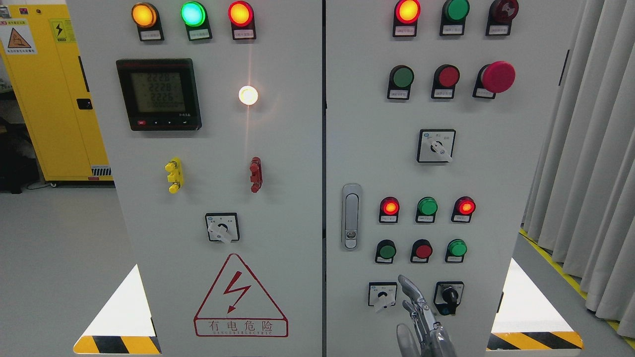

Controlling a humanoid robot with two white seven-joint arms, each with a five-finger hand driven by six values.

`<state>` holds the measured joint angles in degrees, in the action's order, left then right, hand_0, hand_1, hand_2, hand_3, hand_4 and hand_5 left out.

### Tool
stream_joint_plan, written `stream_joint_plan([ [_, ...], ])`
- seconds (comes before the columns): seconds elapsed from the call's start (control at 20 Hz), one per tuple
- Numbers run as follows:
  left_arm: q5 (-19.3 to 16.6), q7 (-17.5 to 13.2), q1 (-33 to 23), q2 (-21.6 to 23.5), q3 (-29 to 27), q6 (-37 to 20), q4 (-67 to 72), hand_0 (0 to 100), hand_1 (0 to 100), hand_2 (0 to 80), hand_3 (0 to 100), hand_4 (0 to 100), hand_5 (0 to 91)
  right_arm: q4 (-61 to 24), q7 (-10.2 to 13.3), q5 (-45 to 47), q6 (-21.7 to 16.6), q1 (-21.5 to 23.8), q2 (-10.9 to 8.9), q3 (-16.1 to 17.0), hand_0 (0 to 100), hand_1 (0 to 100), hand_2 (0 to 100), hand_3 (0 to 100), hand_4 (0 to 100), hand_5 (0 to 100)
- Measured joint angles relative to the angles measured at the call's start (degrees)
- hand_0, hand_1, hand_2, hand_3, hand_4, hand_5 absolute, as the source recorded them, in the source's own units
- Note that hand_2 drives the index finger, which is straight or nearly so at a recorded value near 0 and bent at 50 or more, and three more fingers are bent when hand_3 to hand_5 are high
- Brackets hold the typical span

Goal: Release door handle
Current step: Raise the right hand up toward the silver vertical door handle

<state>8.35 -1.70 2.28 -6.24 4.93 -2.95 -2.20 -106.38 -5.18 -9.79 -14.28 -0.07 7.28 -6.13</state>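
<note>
Your robot hand [414,310] shows at the bottom edge, about six o'clock and a little right of centre; you cannot see clearly which side its arm enters from, so treat it simply as a hand. Its metallic fingers [408,286] point up toward twelve o'clock, loosely extended and holding nothing: the hand is released, with no part of the cabinet between its fingers. The fingertips overlap the lower right door panel between the white rotary switch [382,296] at nine o'clock of them and the black rotary switch [449,298] at three o'clock; whether they brush the panel cannot be told. The door handle [351,216], a grey recessed latch with a lock at its lower end, sits upright near the left edge of the right door [496,148], up at about eleven o'clock from the hand and clearly apart from it. The handle lies flush and the two doors look closed along the seam. Judging from this, the letting-go itself looks done and you are in the withdrawal part of the step. The next move calls for drawing the hand back and down, away from the panel, keeping the fingers clear of both switches and of the push-buttons [423,250] above them.
</note>
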Motion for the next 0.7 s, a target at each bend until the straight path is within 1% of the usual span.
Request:
stream_joint_plan([
  [0.35,0.0,0.0,0.0,0.0,0.0,0.0,0.0,12,56,0.0,0,0,0.0,0.0,0.0,-0.1,0.0,0.0,0.00,-0.1,59,17,0,12,10,5],
  [0.4,0.0,0.0,0.0,0.0,0.0,0.0,0.0,12,56,0.0,0,0,0.0,-0.1,0.0,-0.1,0.0,-0.1,-0.01,-0.1,58,17,0,15,11,6],
  [0.45,0.0,0.0,0.0,0.0,0.0,0.0,0.0,12,56,0.0,0,0,0.0,-0.1,0.0,-0.1,0.0,-0.4,-0.01,-0.1,55,20,0,21,20,12],
  [0.5,0.0,0.0,0.0,0.0,0.0,0.0,0.0,12,56,0.0,0,0,0.0,-0.1,0.0,-0.3,0.0,-0.7,-0.03,-0.1,44,27,0,34,39,29],
  [0.55,0.0,0.0,0.0,0.0,0.0,0.0,0.0,12,56,0.0,0,0,0.0,-0.2,-0.1,-0.5,0.1,-0.9,-0.04,-0.2,44,27,0,38,45,35],
  [0.6,0.0,0.0,0.0,0.0,0.0,0.0,0.0,12,56,0.0,0,0,0.0,-0.2,-0.1,-0.9,0.2,-1.1,-0.06,-0.2,35,35,0,48,56,49],
  [0.65,0.0,0.0,0.0,0.0,0.0,0.0,0.0,12,56,0.0,0,0,0.0,-0.3,-0.1,-1.6,0.2,-1.3,-0.06,-0.3,36,39,0,62,74,74],
  [0.7,0.0,0.0,0.0,0.0,0.0,0.0,0.0,12,56,0.0,0,0,0.0,-0.4,-0.1,-2.6,0.2,-1.5,-0.06,-0.3,44,39,0,66,78,80],
])
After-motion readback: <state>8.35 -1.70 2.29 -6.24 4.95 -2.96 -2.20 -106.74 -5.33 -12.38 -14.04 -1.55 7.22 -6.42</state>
